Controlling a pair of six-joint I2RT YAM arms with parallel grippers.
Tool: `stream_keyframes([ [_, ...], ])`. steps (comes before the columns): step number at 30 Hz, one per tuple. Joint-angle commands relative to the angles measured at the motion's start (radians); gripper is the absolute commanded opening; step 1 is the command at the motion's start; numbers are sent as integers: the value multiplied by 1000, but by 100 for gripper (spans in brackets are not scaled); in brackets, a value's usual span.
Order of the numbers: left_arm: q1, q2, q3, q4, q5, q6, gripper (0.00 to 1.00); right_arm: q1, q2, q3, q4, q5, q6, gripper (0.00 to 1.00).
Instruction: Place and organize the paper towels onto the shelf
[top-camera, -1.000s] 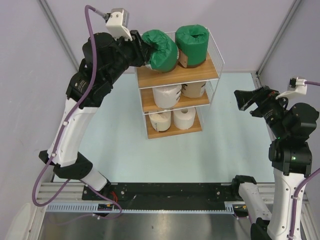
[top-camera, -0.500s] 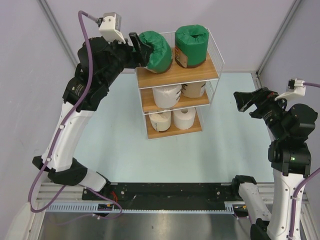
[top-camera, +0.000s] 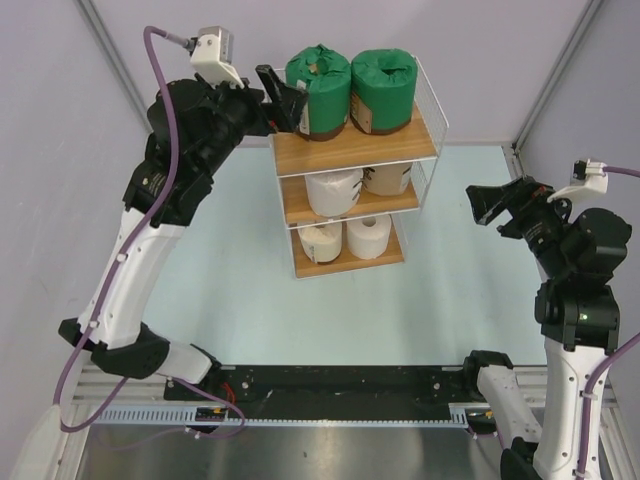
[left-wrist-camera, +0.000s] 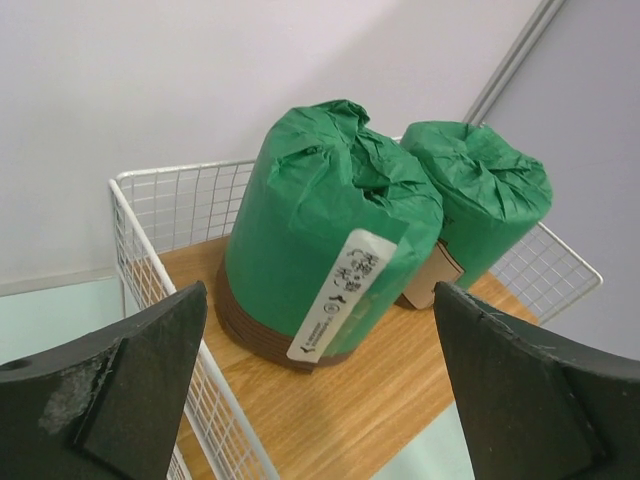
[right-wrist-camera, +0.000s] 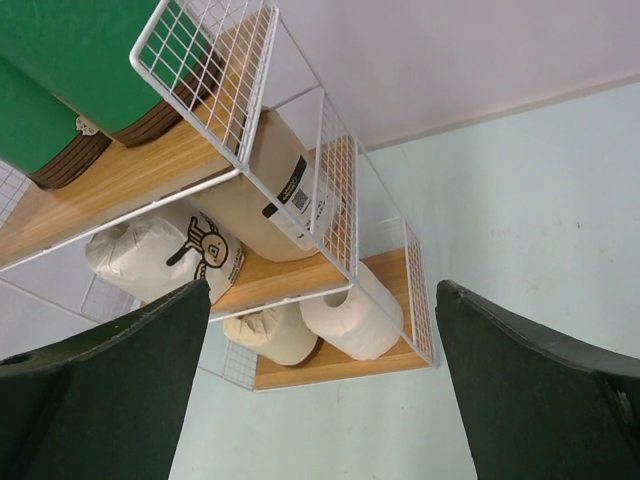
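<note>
The left pincer (top-camera: 283, 98) gapes fully open and empty, with 1 green roll (left-wrist-camera: 320, 250) upright just ahead of it beside the 2nd green roll (left-wrist-camera: 480, 200) on the top board of the shelf (top-camera: 400, 146), seemingly grouped by colour, while the right pincer (top-camera: 487, 205), equally wide and empty, hangs well apart.

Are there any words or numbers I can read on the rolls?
Nothing reads clearly.
Nearer green roll: white sticker, print too small.
Tan roll: black label with square code, words too small.
White roll beside it: dark logo, too blurred.
</note>
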Motion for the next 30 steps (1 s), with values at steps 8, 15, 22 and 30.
stream_keyframes([
  [8,49,-244,-169,194,7,-31,100,-3,19,18,196,69,86,100],
  [15,112,-194,-79,64,40,7,100,-1,146,177,225,216,39,99],
  [22,138,-10,135,-40,42,49,100,3,424,427,264,212,-1,100],
  [30,328,50,135,20,166,-59,100,55,759,692,368,99,-71,100],
])
